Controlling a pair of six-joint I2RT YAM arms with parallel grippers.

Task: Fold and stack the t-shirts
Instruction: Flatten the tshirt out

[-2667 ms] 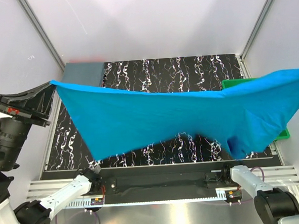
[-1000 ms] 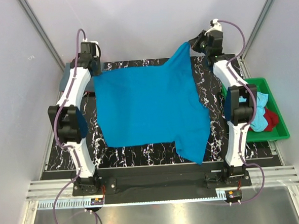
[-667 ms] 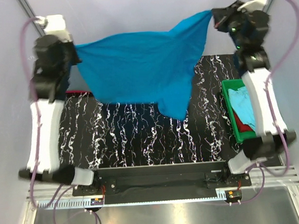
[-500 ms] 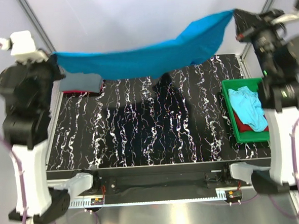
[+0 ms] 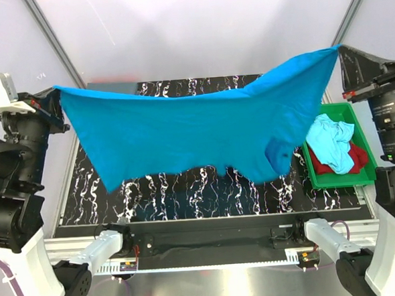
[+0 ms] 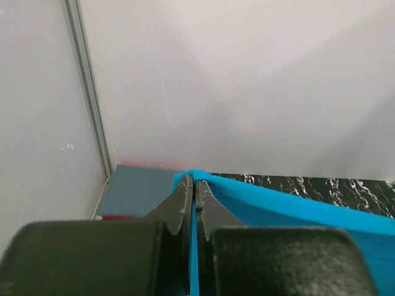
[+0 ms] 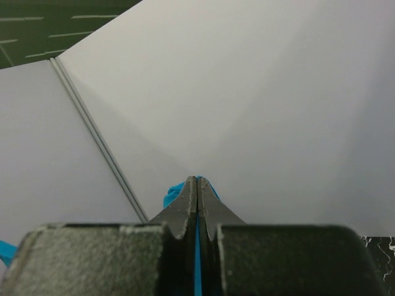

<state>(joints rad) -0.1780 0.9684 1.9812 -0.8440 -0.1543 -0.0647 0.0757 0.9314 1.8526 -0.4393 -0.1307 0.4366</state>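
The left gripper [image 6: 195,184] and right gripper [image 7: 197,182] each clamp 1 corner of the shirt [image 5: 196,131], stretched above the bench [image 5: 187,192], long axis left-right, loose edge hanging.

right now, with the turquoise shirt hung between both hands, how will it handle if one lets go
Probably very floppy: the turquoise t-shirt sags between the left hand and right hand, its lower edge hanging in loose folds. Likely light, since two pinched corners carry it all. Freed at one corner, it would probably swing down and crumple.
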